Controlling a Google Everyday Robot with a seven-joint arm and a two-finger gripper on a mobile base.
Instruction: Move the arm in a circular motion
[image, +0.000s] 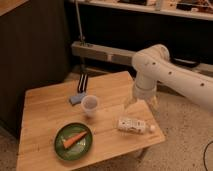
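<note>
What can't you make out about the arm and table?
Camera view:
- Gripper, hanging by the table's right edge near the bottle: its pale tip merges with the wood.
- Arm: shoulder and base cut off by the right edge.
- Bottle: label too small to read.
- Table: front-left corner cut off by the bottom edge.

With the cup (90, 105) as dial centre on the table (45, 115), the plate (60, 149) holding the carrot (73, 139) lies at 7 o'clock, the bottle (134, 125) at 4, and the sponge (76, 99) close by at 11. The arm (170, 75) comes in from 2 o'clock, and its gripper (141, 103) hangs at 3, just behind the bottle.
</note>
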